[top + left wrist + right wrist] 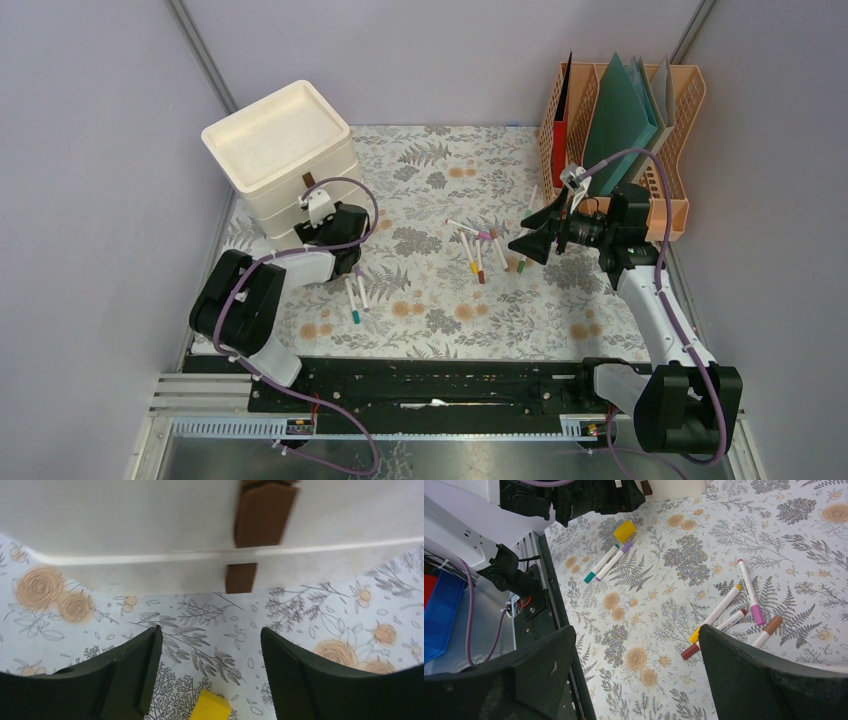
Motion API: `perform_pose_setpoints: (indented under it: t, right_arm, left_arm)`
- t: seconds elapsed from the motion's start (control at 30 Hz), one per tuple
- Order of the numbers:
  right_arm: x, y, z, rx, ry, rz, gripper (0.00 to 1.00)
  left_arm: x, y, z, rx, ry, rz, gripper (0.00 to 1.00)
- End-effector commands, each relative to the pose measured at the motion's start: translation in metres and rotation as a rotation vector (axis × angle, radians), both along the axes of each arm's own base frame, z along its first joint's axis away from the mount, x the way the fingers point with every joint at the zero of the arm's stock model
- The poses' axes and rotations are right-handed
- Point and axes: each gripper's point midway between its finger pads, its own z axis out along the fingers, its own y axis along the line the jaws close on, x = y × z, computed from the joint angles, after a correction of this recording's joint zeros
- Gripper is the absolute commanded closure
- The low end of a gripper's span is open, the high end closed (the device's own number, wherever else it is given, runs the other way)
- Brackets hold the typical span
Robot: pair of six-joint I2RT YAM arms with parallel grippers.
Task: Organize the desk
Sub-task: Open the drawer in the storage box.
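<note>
The desk (440, 310) bears loose markers. A cluster of several markers (482, 250) lies mid-desk; it also shows in the right wrist view (729, 612). Two markers (355, 295), teal-capped and purple-capped (605, 563), lie near the left arm. A short yellow piece (210, 707) lies on the cloth under my left gripper (210, 630), which is open and empty, close in front of the white drawer unit (280, 160) and its brown pull tabs (262, 515). My right gripper (636, 630) is open and empty, held above the cloth right of the marker cluster (525, 235).
An orange file rack (620, 130) with green and red folders stands at the back right. The drawer unit takes the back left corner. A black rail (440, 385) runs along the front edge. Grey walls close in both sides.
</note>
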Motion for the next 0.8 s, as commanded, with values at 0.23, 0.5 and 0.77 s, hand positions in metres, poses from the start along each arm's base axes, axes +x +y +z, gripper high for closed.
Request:
perform_pose_setpoints:
  t: [0.23, 0.5, 0.77]
  right_arm:
    - [-0.004, 0.002, 0.024, 0.014, -0.076, 0.038, 0.0]
    - [-0.004, 0.002, 0.024, 0.016, -0.075, 0.041, 0.0]
    - [-0.005, 0.002, 0.024, 0.017, -0.074, 0.042, 0.0]
  left_arm:
    - [0.035, 0.011, 0.013, -0.034, -0.169, 0.134, 0.23]
    - [0.053, 0.017, 0.011, -0.055, -0.173, 0.146, 0.36]
    - [0.059, 0.028, 0.001, -0.129, -0.153, 0.168, 0.53]
